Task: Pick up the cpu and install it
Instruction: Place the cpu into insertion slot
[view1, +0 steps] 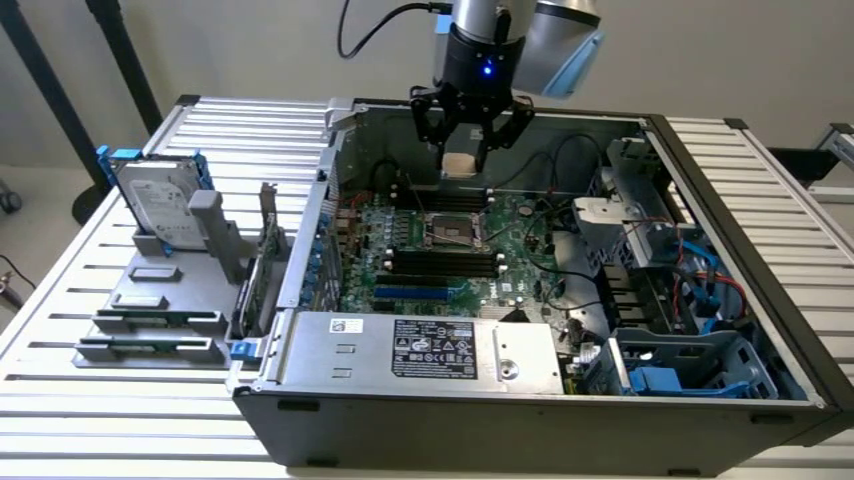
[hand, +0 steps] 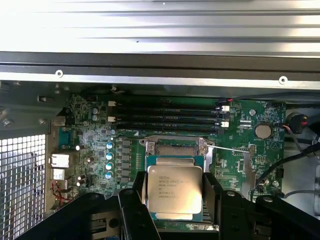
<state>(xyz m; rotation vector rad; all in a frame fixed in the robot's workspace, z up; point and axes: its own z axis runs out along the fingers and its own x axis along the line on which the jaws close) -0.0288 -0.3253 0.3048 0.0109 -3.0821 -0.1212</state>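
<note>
Blue-bracketed hard drive (view1: 158, 205) upright on grey rack (view1: 167, 272), atop slatted table (view1: 80, 400).

We count one cpu (hand: 174, 192), one motherboard (hand: 240, 155), four long dark memory slots (hand: 165, 115), four blue-topped capacitors (hand: 109, 156) in a row and one coin battery (hand: 263, 131). Out wide now: one open computer case (view1: 534, 410), one silver power supply (view1: 427, 350), one hard drive (view1: 158, 205), one gripper (view1: 463, 150).

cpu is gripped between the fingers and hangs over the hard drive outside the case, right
No. The cpu is gripped by the gripper, but it hangs over the motherboard socket inside the open case, as the wrist view shows.
</note>
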